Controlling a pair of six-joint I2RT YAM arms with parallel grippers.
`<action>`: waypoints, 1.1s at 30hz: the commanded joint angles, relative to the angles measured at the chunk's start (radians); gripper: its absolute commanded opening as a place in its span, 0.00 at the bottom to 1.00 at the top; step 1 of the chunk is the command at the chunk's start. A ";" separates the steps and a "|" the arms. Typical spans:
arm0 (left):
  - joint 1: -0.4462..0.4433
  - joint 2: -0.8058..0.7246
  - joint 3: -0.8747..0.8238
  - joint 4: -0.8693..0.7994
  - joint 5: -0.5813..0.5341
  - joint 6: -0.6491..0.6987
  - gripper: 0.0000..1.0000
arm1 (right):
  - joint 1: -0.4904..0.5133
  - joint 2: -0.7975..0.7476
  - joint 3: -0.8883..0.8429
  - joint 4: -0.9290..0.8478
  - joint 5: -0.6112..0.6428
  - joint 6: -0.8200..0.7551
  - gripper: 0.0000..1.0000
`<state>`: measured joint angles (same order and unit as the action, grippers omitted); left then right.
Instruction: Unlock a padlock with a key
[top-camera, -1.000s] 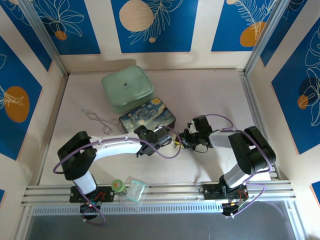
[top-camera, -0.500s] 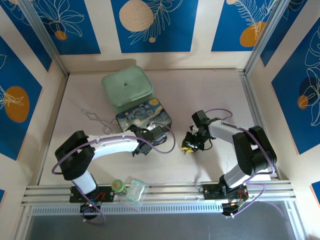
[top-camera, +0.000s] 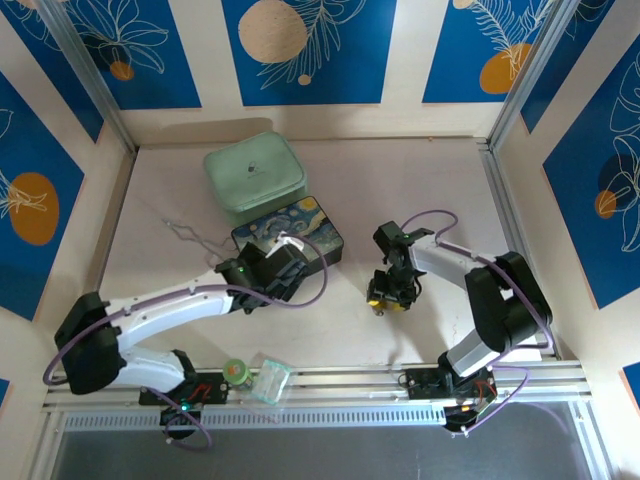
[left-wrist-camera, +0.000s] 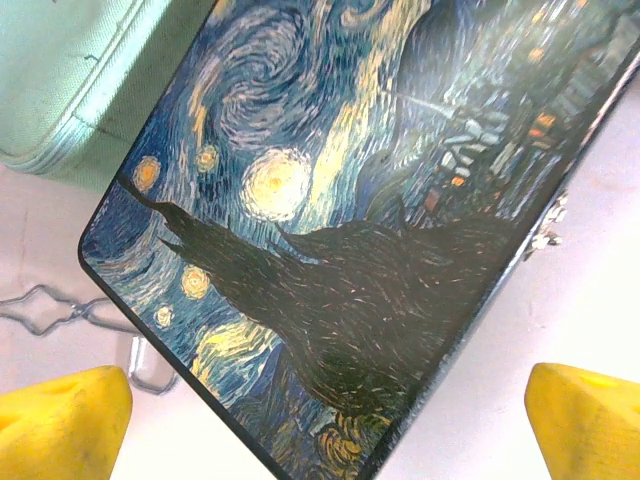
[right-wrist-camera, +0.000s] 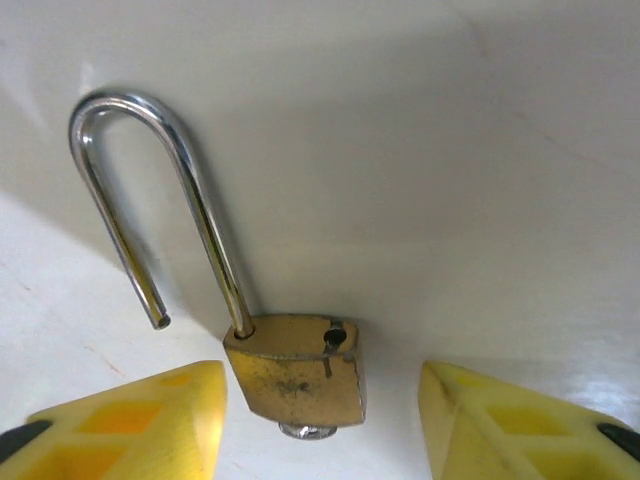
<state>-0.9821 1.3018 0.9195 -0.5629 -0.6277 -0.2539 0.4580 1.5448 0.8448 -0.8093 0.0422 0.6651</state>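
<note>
– Right of middle, toward the table's (top-camera: 450, 190) near edge: padlock (right-wrist-camera: 296, 368) status?
– Shackle's free end is out, so I judge it unlocked. My right gripper (right-wrist-camera: 320, 400) is spread either side, not touching. Left gripper (left-wrist-camera: 325, 410) is spread above the Starry-Night box (left-wrist-camera: 350, 200).

Padlock (right-wrist-camera: 295, 375) on table (top-camera: 420, 190) within right gripper (top-camera: 386, 297), box (top-camera: 288, 238) just before case (top-camera: 254, 177), tongs (top-camera: 195, 238) left of box

Box (left-wrist-camera: 340, 200): Starry-Night print, lying at a slant across most of the frame.
Clasp (left-wrist-camera: 550, 225): small, silver, on the box's right edge.
Case (left-wrist-camera: 70, 80): mint green, upper left, just beside the box.
Tongs (left-wrist-camera: 60, 310): silver wire, flat on the tabletop (left-wrist-camera: 590, 300), lower left, near the box's corner.
Jaws: wide apart, yellow tips (left-wrist-camera: 60, 425) in both lower corners.
</note>
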 joint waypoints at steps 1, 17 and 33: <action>0.022 -0.084 -0.031 0.061 0.084 -0.007 1.00 | 0.004 -0.059 0.032 -0.044 -0.002 -0.014 0.62; 0.401 -0.445 -0.394 0.519 -0.020 0.118 0.99 | -0.033 -0.159 0.100 0.371 0.425 -0.362 0.99; 0.714 -0.227 -0.599 1.065 0.047 0.252 1.00 | -0.304 -0.141 -0.206 1.005 0.317 -0.535 0.99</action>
<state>-0.3019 1.0420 0.3576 0.3370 -0.6205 -0.0395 0.1696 1.4094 0.6712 0.0166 0.4168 0.1635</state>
